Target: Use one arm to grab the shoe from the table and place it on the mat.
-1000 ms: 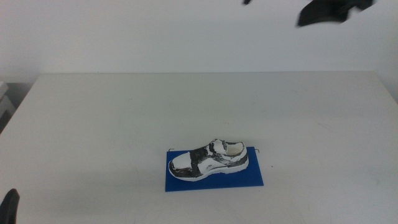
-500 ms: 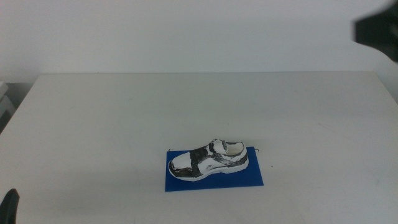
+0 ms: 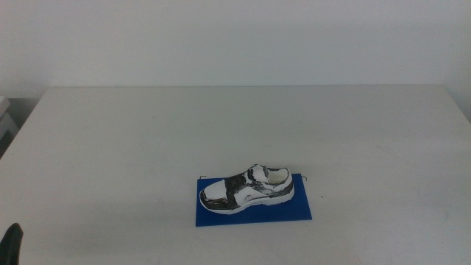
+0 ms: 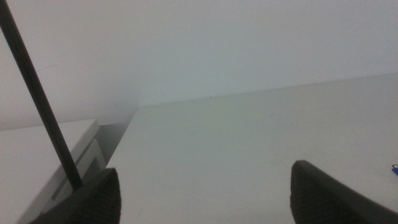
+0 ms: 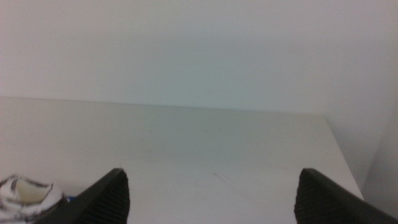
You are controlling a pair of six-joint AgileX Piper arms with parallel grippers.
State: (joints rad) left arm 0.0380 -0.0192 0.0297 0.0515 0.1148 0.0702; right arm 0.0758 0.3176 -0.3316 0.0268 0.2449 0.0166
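The table [image 3: 110, 147], a plain white top, is seen to fill most of the middle view. Toward its near edge the blue mat [image 3: 254, 213] is laid flat, and the shoe [image 3: 246, 191] is found resting on it, sole down, toe toward the left side of the picture. The shoe is contained within the mat's outline along its length, with blue visible in front of it and at both ends; its far side lies close to the mat's far edge.

Progress is judged as complete: the shoe is set on the mat and nothing is gripping it. No further placement step appears to be left.

No arm is seen over the work area in the middle view. The left gripper [image 4: 202, 196] is shown in its own wrist view with jaws spread wide and nothing between them, pointed across bare table toward a far corner; only a dark tip [image 3: 11, 243] is visible at the bottom left corner of the middle view. The right gripper [image 5: 211, 196] is likewise spread and empty, held high above the table and well apart from the shoe [image 5: 28, 196], whose heel end is just caught beside one jaw.
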